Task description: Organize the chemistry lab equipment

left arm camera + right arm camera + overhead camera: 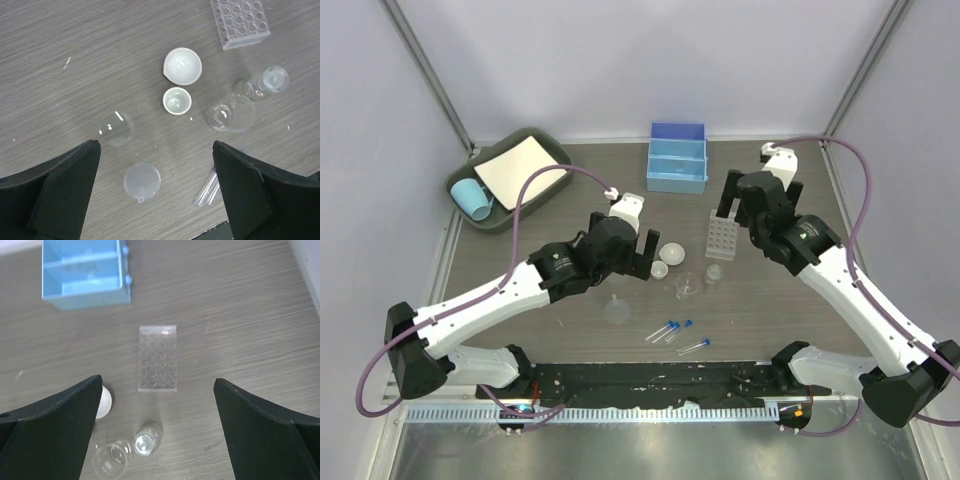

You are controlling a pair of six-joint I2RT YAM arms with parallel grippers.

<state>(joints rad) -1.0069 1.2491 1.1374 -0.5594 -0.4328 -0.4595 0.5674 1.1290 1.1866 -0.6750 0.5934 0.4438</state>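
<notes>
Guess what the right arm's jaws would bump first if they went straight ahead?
Probably the clear perforated plastic tube rack, centred between the right gripper's open jaws, though depth is unclear.

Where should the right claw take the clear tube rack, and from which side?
Take the tube rack by its two long side walls, from above. It lies flat, holes upward, and the open right claw lines up across its narrow width.

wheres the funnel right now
In the top view the funnel sits slightly left of centre, just left of the blue-capped tubes and below the two white dishes in frame.
</notes>
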